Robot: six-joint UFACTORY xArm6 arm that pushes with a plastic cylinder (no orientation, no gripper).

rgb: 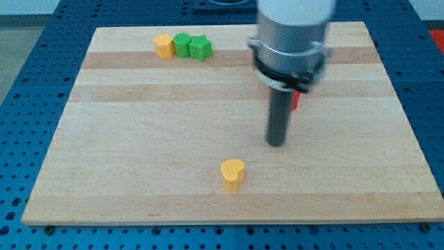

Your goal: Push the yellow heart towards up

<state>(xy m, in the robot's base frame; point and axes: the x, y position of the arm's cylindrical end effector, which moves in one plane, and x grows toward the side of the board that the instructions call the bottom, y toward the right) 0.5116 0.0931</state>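
Observation:
The yellow heart (233, 173) lies near the view's bottom, at about mid-width of the wooden board (139, 139). My tip (276, 144) rests on the board above and to the right of the heart, a short gap away and not touching it. The rod rises into the arm's grey body at the view's top.
A yellow block (164, 46), a green block (182, 44) and a green star-like block (200, 48) sit in a row at the view's top left. A red block (296, 100) is mostly hidden behind the rod. Blue perforated table surrounds the board.

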